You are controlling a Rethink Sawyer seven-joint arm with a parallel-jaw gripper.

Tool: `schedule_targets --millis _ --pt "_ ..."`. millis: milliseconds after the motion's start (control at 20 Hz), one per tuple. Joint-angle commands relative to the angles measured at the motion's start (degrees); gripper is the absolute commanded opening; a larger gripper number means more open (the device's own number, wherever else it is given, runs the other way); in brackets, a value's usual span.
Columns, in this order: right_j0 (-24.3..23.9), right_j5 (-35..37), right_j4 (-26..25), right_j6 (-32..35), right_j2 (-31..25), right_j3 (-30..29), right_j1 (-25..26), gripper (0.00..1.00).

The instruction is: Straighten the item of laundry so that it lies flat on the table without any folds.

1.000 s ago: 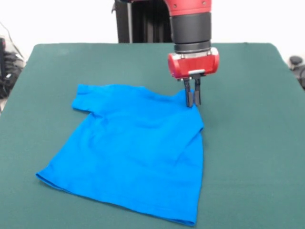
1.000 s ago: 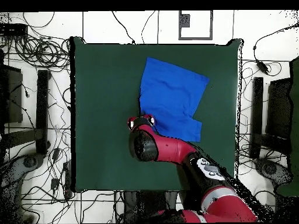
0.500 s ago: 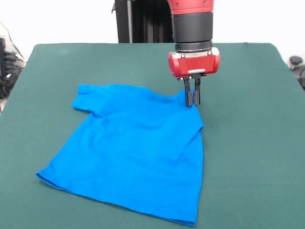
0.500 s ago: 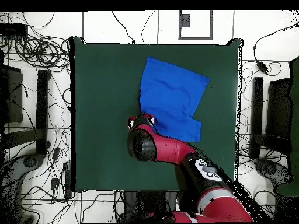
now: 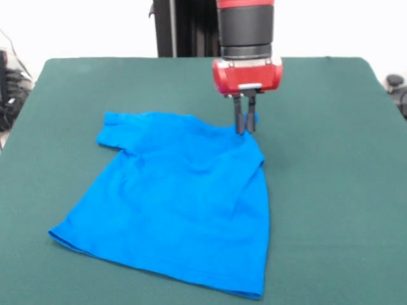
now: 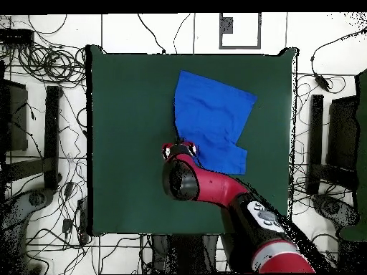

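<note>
1. The hand point(image 5: 245, 129) is closed on a pinch of the T-shirt point(image 5: 178, 203) at its shoulder corner, fingers close together with blue cloth between them. Against half a second ago it has risen a little and shifted a little sideways, dragging that corner with it.
2. The side hem below the grip now bows more than before, so the pull seems to be drawing that side inward, no gain toward flat.
3. The T-shirt lies on the bench point(image 5: 331, 190) in its middle part, nearer the front edge. One sleeve is spread; the other, at the gripped corner, looks tucked under, though the arm hides it from overhead.
4. Open green bench lies on all sides of the shirt, with the widest room beyond the gripped side and ample room toward the far edge.
</note>
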State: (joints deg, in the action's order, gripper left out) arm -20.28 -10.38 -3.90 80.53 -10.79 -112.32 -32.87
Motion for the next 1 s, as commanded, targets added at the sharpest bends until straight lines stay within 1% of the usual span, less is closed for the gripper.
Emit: schedule_targets --millis 50,250,400,550,800,1000 --pt "-3.7 6.7 0.9 12.7 -3.8 -5.1 -3.7 0.00" --pt "-6.2 8.7 0.6 11.6 -5.3 -6.1 -5.6 0.00" --pt "-8.4 9.3 -0.3 10.5 -6.7 -6.0 -5.4 0.00" --pt "-10.3 8.7 -1.7 9.1 -7.4 -4.9 -3.4 0.00" --pt "-13.3 6.6 -5.4 6.3 -8.3 -1.0 2.5 0.00" --pt "-13.8 5.3 -7.3 5.9 -7.9 0.8 4.9 0.00"
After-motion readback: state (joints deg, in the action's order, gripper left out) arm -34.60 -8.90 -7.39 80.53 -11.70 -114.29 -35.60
